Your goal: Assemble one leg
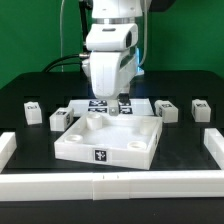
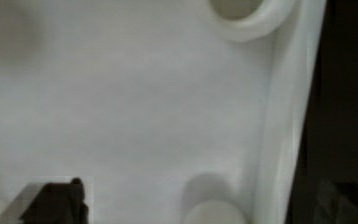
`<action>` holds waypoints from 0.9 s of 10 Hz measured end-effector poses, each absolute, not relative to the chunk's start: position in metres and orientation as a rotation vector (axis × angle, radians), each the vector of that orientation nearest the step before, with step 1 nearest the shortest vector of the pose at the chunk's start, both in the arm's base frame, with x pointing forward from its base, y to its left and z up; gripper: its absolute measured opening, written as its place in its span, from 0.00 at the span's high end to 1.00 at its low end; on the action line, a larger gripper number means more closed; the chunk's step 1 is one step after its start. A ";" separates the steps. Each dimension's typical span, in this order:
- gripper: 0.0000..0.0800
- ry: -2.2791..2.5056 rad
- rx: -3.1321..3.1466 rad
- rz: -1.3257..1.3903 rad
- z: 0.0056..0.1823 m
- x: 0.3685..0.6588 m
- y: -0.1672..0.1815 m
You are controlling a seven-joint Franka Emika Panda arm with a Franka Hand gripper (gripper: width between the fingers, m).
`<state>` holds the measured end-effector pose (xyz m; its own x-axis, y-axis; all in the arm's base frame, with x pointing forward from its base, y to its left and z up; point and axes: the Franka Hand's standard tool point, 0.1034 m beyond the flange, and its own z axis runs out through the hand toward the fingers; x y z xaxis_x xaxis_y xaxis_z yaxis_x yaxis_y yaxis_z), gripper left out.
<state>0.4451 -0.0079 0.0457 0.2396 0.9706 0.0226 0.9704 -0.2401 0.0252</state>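
Note:
Several small white legs with tag markers lie on the black table: two at the exterior view's left (image 1: 32,111) (image 1: 62,118) and two at its right (image 1: 167,110) (image 1: 200,108). The large white square tray-like piece (image 1: 105,140) lies in the middle. My gripper (image 1: 118,107) hangs low over its far edge. In the wrist view my gripper (image 2: 202,200) is open, with one dark fingertip (image 2: 51,200) over the tray's white surface (image 2: 123,100) and the other at the picture's edge, beyond the tray's rim. A round corner socket (image 2: 247,15) shows. No leg is in the jaws.
The marker board (image 1: 100,103) lies just behind the tray, under the arm. White rails border the table at the front (image 1: 110,184), left (image 1: 6,148) and right (image 1: 214,143). A green wall stands behind.

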 end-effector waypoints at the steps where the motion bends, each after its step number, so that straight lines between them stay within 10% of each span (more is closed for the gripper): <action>1: 0.19 1.937 2.475 0.053 0.032 0.432 -0.006; 7: 0.19 1.991 2.477 -0.007 0.008 0.422 0.000; 9: 0.51 1.991 2.479 -0.009 0.007 0.421 0.000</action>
<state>0.4214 0.0001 0.0072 0.2159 0.9762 0.0193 0.9760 -0.2153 -0.0326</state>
